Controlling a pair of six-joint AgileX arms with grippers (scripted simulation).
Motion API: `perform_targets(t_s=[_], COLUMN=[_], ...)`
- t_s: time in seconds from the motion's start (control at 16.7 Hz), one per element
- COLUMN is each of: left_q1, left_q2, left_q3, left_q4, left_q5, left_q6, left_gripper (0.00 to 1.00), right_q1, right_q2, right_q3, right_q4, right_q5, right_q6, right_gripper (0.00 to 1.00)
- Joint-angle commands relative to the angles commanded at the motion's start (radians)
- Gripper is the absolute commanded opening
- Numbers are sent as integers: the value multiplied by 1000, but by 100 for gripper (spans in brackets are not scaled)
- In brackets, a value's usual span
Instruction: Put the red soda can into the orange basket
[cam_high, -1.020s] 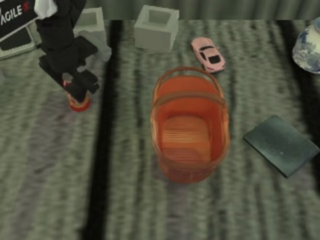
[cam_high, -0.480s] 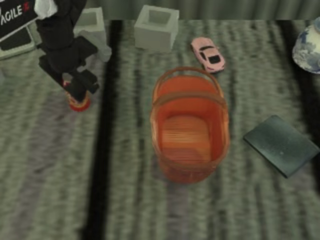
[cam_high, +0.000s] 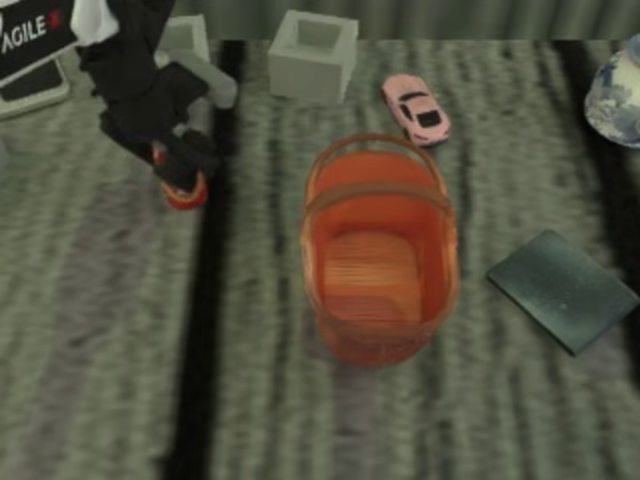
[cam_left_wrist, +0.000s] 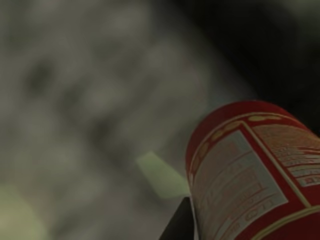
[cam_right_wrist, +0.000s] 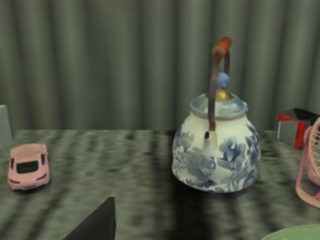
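The red soda can hangs a little above the table at the back left, well left of the orange basket. My left gripper is shut on the can from above. In the left wrist view the can fills the near corner, its printed label facing the camera, with one dark fingertip pressed against its side. The basket stands in the middle of the table with nothing inside, its handle arched across it. My right arm is outside the top view; a single dark fingertip shows in its wrist view, holding nothing.
Two grey open boxes stand at the back. A pink toy car lies behind the basket. A dark flat slab lies to its right. A blue-and-white teapot and a pink fan are at the far right.
My left gripper has carried the can to the right and slightly toward the back, off its earlier spot. The basket and other objects have not moved.
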Motion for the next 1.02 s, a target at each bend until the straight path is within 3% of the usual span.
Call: perform_targets(t_s=[0.24,0.78,1.02], left_q1=[-18,-72,-91], left_q2=[-44,-206,-292], left_q3=[-105,-462,-602], left_q4=[297,1234,1562], left_q5=[201,787,1005], left_q6=[-88,-362,-462], left_gripper=[0,0,0], right_q1=[0,0,0], right_q2=[0,0,0], right_q3=[0,0,0], right_q4=[0,0,0], right_q5=[0,0,0], right_q6=[0,0,0], right_gripper=[100,100,100])
